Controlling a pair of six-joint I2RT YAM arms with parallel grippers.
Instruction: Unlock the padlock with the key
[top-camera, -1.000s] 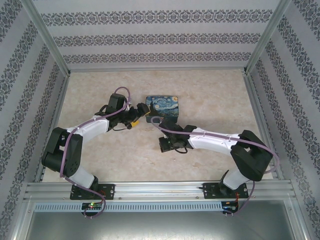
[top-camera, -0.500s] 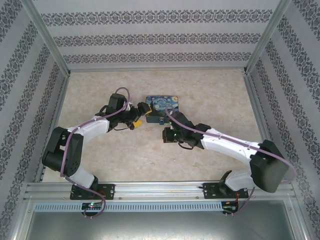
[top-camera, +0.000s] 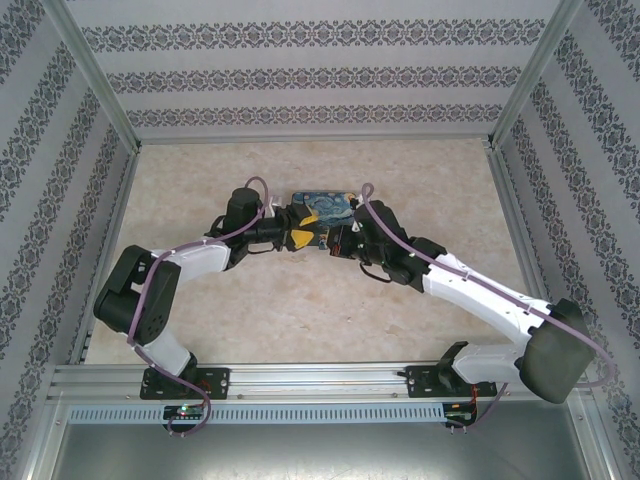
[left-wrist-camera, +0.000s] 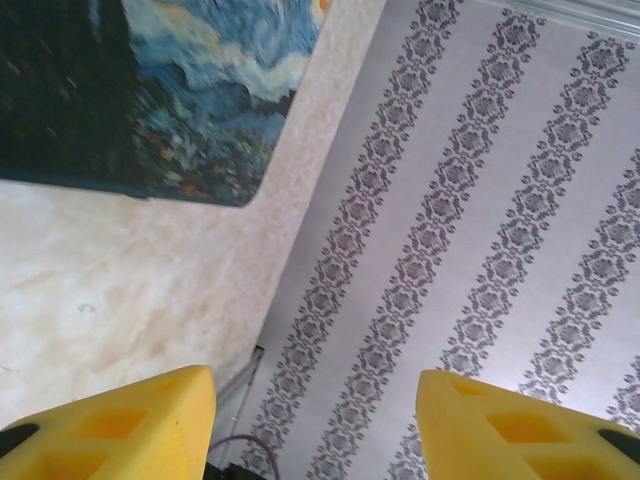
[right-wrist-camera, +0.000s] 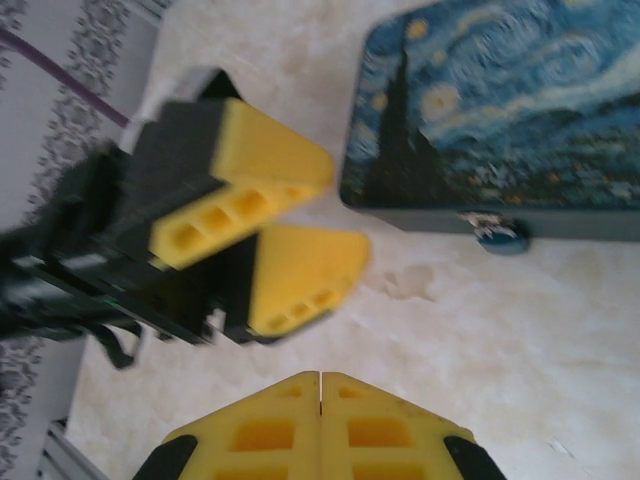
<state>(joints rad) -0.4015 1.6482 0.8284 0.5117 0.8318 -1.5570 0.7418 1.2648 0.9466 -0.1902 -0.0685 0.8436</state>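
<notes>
A: Top external vs a second back: both arms have swung in on the blue rectangular tin with the swirling night-sky print (top-camera: 325, 203). The right arm was reaching just short of the tin and is now stretched out to the tin's near-right corner. The left gripper (top-camera: 299, 238) has slid right to the near-left corner.

B: Jaws?

A: Left was spread wide, now roughly half that. Nothing between the yellow foam fingers (left-wrist-camera: 120, 425). In the left wrist view the gap shows just beige marbled tabletop (left-wrist-camera: 120, 290) and patterned wall. It's touching nothing I can see.

B: Right one?

A: Right gripper (right-wrist-camera: 320, 385) has its pads pressed flat together, only a seam between them. Same as a second ago. Whether the thin grey key is pinched in there is too small to tell.

B: Padlock?

A: In the right wrist view, the tiny blue-bodied padlock with a silvery shackle (right-wrist-camera: 500, 233) is against the tin's near side wall, at its bottom edge. Can't tell if it hangs off a hasp or just rests on the table. The left gripper's tips are well above it. The right gripper's tips are apart from it too.

B: Meaning for the task?

A: My read is the grippers are still moving towards each other. Left looks set to meet the right gripper in mid-air and take whatever it holds. The lock isn't held yet.
</notes>
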